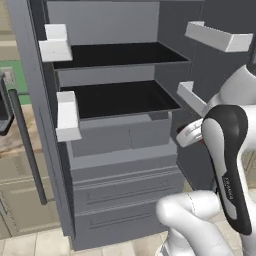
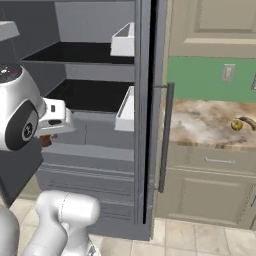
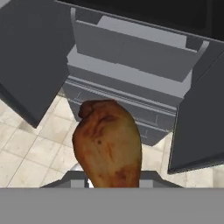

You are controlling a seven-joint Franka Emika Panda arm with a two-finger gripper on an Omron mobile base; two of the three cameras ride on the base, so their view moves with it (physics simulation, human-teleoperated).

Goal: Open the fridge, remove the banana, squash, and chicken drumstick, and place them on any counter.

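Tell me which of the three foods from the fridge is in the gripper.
The chicken drumstick: brown, held in the gripper. The squash and banana lie on the counter.

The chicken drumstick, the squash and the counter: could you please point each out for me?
chicken drumstick (image 3: 108, 142), hand view, thick browned end.
squash (image 2: 236, 125), right base view, its round yellow body.
counter (image 2: 200, 122), right base view, bare mottled top.

Little legible lettering in the kitchen scene

The robot arm (image 1: 227, 165) carries a line of small white lettering down its dark joint cover, and a small white mark shows on its round dark joint cap (image 2: 25, 129) at left; both are too small and blurred to read. Nothing else bears text.
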